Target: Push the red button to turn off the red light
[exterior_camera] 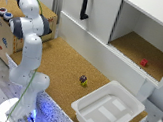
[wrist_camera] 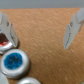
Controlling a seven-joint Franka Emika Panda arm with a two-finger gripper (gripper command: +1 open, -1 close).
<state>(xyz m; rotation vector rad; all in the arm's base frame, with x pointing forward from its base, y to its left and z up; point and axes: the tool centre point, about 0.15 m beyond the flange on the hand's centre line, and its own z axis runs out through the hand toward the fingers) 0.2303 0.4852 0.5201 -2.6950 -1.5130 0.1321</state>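
Cork box top (exterior_camera: 46,14), red button (wrist_camera: 4,44) beside jaws

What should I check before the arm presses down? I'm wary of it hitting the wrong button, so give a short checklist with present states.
1. Red button in the wrist view: ok, though only its edge shows beside one finger.
2. Gripper centred over it: not ok; the gap sits over bare cork.
3. Blue button clear of the fingers: ok, though close.
4. Jaws closed for a firm press: not ok; they stand open.
5. Red light on: cannot tell; no light shows.
6. Arm over the wooden box in the exterior view: ok.
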